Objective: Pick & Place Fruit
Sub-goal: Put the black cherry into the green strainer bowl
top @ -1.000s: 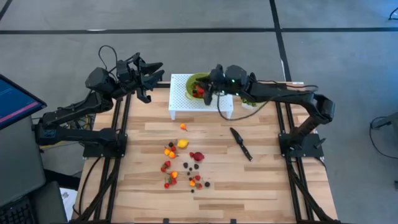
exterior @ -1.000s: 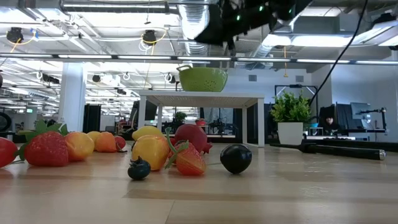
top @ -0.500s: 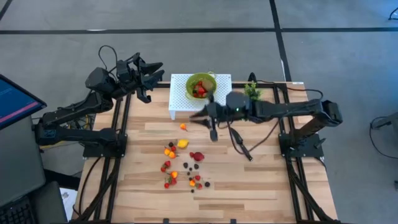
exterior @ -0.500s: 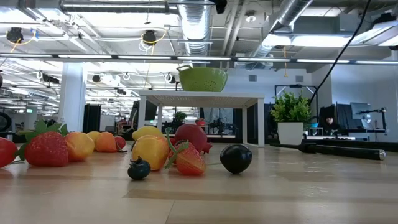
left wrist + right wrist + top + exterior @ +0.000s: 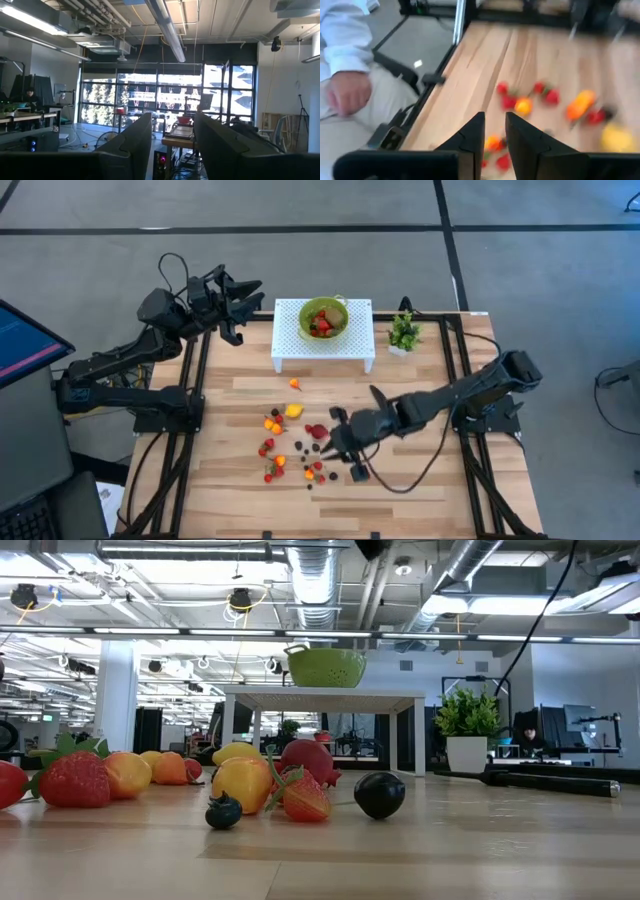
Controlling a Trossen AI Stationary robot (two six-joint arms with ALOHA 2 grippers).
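Note:
Several tiny toy fruits (image 5: 290, 442), red, orange, yellow and dark purple, lie scattered on the wooden table. They also fill the low view (image 5: 245, 783) and the right wrist view (image 5: 523, 106). My right gripper (image 5: 330, 446) hovers over the right side of this cluster, slanting down. Its fingers (image 5: 494, 131) stand a little apart with nothing between them. A green bowl (image 5: 322, 317) holding red fruit stands on a white perforated stand (image 5: 290, 345) at the far edge. My left gripper (image 5: 246, 296) waits raised at the far left, open and holding nothing (image 5: 172, 135).
A small potted plant (image 5: 404, 332) stands right of the stand. The black knife (image 5: 376, 393) lies partly under my right arm. A person's hand and white sleeve (image 5: 347, 92) show beyond the table's edge in the right wrist view. Bare wood lies near the front edge.
My right gripper has swung away from above the green bowl toward the table's near edge. It has come lower and tipped downward. It now stands over the loose fruit. The fruit on the table has not moved.

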